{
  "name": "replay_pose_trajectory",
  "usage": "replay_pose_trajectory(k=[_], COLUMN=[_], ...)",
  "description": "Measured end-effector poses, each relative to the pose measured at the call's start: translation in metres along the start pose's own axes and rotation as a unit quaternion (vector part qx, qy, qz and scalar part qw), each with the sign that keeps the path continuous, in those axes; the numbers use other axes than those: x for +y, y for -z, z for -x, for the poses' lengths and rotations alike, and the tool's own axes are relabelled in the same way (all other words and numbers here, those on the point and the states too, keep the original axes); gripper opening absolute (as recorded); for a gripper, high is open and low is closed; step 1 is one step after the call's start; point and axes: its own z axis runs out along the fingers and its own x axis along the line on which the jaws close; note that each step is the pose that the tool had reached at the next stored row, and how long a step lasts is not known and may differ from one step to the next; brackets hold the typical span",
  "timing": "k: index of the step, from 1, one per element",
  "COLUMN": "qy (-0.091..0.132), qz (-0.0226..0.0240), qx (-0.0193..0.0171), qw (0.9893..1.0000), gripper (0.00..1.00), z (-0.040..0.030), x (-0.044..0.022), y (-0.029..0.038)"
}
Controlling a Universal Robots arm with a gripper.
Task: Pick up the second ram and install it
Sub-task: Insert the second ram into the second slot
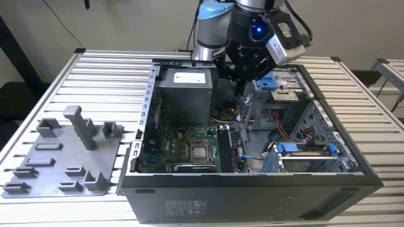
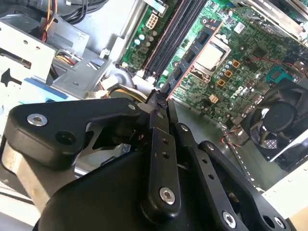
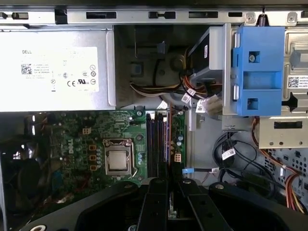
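The computer case (image 1: 252,184) is open on top, so the way down to the motherboard (image 1: 189,146) is free. The grey power supply (image 1: 183,94) walls the far side, the metal drive cage (image 1: 303,118) crowds the exterior view's right, and loose cables (image 3: 192,94) hang between them

a robotics lab or test workshop: an open computer case (image 1: 252,189) lies on a slatted metal table (image 1: 107,71), a grey plastic fixture plate (image 1: 63,165) sits beside it, and a robot arm (image 1: 215,23) hangs over the motherboard (image 3: 96,139)
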Motion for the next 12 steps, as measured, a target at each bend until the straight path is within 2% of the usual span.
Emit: replay_pose_trajectory(k=[12], qy=[0.0], qz=[-0.0033], qx=[-0.0003], qw=[1.0], gripper=[0.14], z=[-0.0003], x=[0.0], y=[-0.0125])
